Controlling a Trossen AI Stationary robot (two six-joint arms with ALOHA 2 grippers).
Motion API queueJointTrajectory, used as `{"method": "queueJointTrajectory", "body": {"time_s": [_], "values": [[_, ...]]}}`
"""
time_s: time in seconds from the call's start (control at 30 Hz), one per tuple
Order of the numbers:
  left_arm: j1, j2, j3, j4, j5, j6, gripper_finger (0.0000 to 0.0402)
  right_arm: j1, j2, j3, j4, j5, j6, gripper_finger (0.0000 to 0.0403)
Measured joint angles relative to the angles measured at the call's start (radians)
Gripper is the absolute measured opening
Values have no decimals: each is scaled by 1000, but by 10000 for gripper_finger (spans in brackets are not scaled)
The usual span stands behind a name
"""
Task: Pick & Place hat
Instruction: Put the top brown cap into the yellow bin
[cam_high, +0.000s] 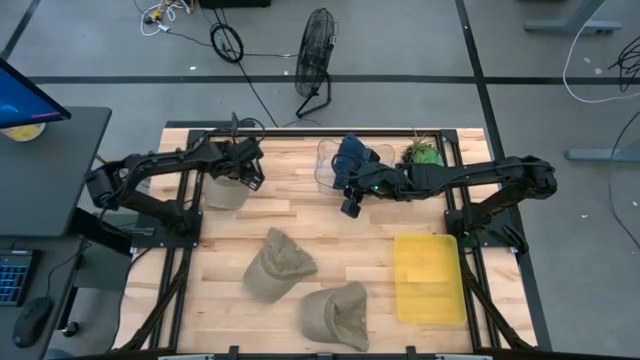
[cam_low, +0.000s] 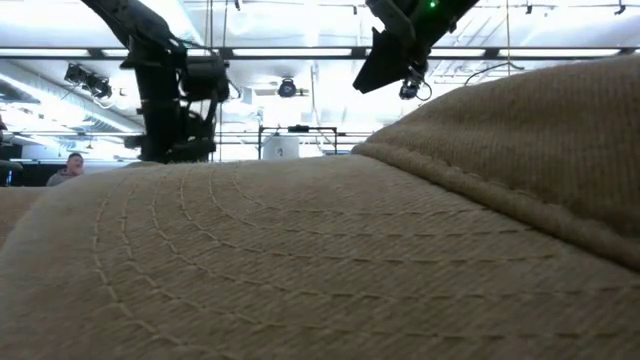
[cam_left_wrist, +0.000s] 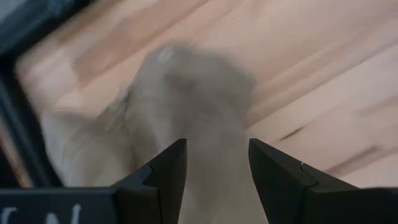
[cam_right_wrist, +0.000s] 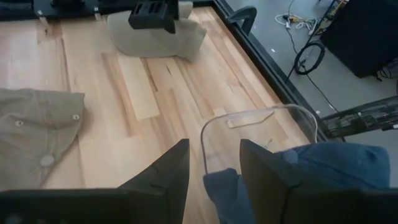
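Hat (cam_high: 226, 192) in tan cloth lies at the far left of the wooden worktop (cam_high: 330, 230), with the left claw (cam_high: 246, 168) parted directly over it, while the right claw (cam_high: 352, 198), also parted, hovers mid-worktop beside a clear container (cam_high: 328, 165) holding a blue hat (cam_high: 352, 156).

Two black jointed arms with boxy segments. Left end effector (cam_left_wrist: 212, 171): dark, wedge-shaped matte fingers (cam_left_wrist: 166, 174), white lettering on the housing beneath. Right end effector (cam_right_wrist: 211, 168): same dark tapered fingers (cam_right_wrist: 169, 168), green light near the wrist.
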Motion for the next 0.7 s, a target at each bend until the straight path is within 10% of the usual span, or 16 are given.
{"method": "queueJointTrajectory", "body": {"time_s": [0.7], "values": [[41, 27, -123, 40, -3, -2, 176, 1, 0, 0, -14, 0, 53, 146]]}}
